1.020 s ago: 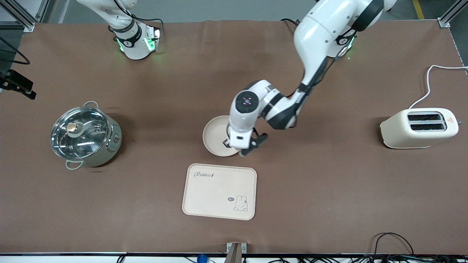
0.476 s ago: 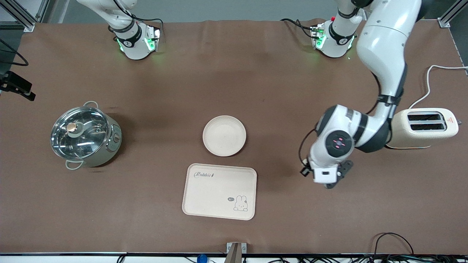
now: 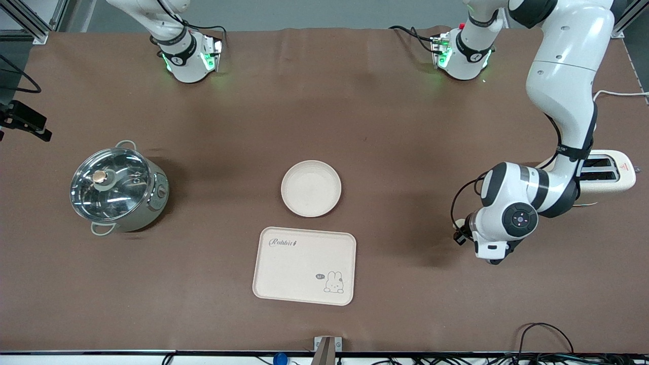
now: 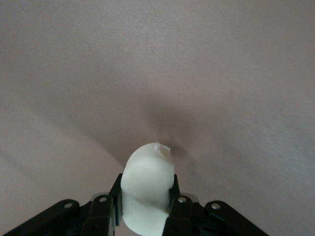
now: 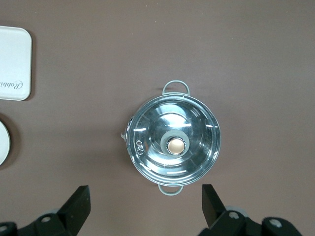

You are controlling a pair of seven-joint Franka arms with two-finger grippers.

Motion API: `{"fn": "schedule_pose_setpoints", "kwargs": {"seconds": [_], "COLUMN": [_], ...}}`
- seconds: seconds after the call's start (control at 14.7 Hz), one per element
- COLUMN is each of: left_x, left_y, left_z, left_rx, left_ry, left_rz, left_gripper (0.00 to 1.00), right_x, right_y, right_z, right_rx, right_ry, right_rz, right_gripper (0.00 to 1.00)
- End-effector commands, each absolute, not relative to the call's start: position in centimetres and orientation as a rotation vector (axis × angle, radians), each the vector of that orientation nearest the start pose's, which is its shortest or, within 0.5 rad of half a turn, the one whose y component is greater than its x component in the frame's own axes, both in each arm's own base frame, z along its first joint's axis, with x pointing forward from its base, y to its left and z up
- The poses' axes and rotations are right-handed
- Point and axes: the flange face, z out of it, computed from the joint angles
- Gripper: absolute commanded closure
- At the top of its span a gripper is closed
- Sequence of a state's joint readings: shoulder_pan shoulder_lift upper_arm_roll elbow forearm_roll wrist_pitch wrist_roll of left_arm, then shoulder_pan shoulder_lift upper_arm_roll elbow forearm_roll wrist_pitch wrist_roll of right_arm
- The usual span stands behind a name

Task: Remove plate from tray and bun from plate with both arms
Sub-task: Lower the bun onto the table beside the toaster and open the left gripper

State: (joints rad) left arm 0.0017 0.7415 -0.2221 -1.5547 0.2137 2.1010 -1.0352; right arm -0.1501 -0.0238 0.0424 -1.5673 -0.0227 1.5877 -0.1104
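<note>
- Front view: the tray (image 3: pixel 304 265) lies in the lower middle of the frame, nearest the camera. It is bare of anything but its print.
- The plate (image 3: pixel 311 188) sits at mid-frame on the brown surface (image 3: pixel 385 152). It is just farther from the camera than the tray, apart from it and empty.
- The bun (image 4: pixel 147 172) is in the left hand (image 4: pixel 146 180), low over bare surface toward the left arm's end, near the toaster (image 3: pixel 608 175).
- In the left wrist view the two fingers (image 4: pixel 117 189) press the bun's sides. Its rounded end pokes out toward the surface, close over its own shadow.
- The bun looks light, soft and easily squashed. A gentle pinch across its narrow middle suits it, and too tight a squeeze would likely dent it.
- The plate looks stiff, light and smooth. Its raised rim is the natural place to grip.
- The right hand (image 5: pixel 145 191) waits high over the steel pot (image 5: pixel 173 145), its fingers spread wide and empty.
- Compared with a second ago, the left hand has left the plate, where it was reaching in. It has swung across the surface to the toaster's end and carried the bun with it.
- Half a second ago it was already out there, a little closer to the plate.
- The plate, tray and pot have not moved.
</note>
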Motion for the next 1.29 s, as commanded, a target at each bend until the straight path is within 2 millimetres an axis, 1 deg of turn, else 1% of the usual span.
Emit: {"fn": "schedule_pose_setpoints", "kwargs": {"seconds": [0.0, 0.14, 0.27, 0.34, 0.41, 0.54, 0.61, 0.68, 0.75, 0.88, 1.09, 1.22], "left_x": [67.2, 67.3, 67.7, 67.9, 68.2, 68.6, 68.5, 68.2, 67.9, 67.3, 65.3, 63.2], "left_y": [-12.5, -12.1, -12.0, -12.0, -11.9, -12.0, -12.4, -12.6, -12.3, -11.8, -10.5, -9.2], "left_z": [20.3, 20.6, 21.8, 22.8, 24.4, 28.6, 30.8, 33.5, 35.9, 41.5, 49.1, 53.3], "left_rx": [-2.832, -2.832, -2.839, -2.845, -2.851, -2.874, -2.895, -2.916, -2.934, -2.978, -3.001, -2.989], "left_ry": [-1.045, -1.053, -1.058, -1.064, -1.068, -1.062, -1.018, -0.946, -0.868, -0.731, -0.508, -0.360], "left_rz": [0.184, 0.179, 0.154, 0.134, 0.102, 0.023, -0.012, -0.036, -0.056, -0.149, -0.219, -0.180], "left_gripper": [0.37, 0.16, 0.00, 0.00, 0.00, 0.00, 0.00, 0.00, 0.00, 0.00, 0.00, 0.00], "right_x": [54.6, 54.6, 54.6, 54.7, 54.7, 54.6, 54.6, 54.7, 54.7, 54.6, 54.7, 54.7], "right_y": [-6.0, -6.0, -5.9, -6.0, -5.9, -6.0, -6.0, -5.9, -5.9, -5.9, -6.0, -6.1], "right_z": [64.4, 64.3, 64.4, 64.5, 64.5, 64.4, 64.4, 64.4, 64.4, 64.4, 64.4, 64.3], "right_rx": [-3.154, -3.154, -3.152, -3.150, -3.142, -3.140, -3.140, -3.140, -3.140, -3.140, -3.140, -3.140], "right_ry": [-0.002, -0.002, -0.005, -0.002, -0.003, 0.000, 0.000, -0.003, -0.003, -0.003, 0.000, 0.002], "right_rz": [-0.066, -0.056, -0.061, -0.069, -0.070, -0.063, -0.063, -0.068, -0.068, -0.063, -0.068, -0.066], "right_gripper": [0.00, 0.00, 0.00, 0.00, 0.00, 0.00, 0.00, 0.00, 0.00, 0.00, 0.00, 0.00]}}
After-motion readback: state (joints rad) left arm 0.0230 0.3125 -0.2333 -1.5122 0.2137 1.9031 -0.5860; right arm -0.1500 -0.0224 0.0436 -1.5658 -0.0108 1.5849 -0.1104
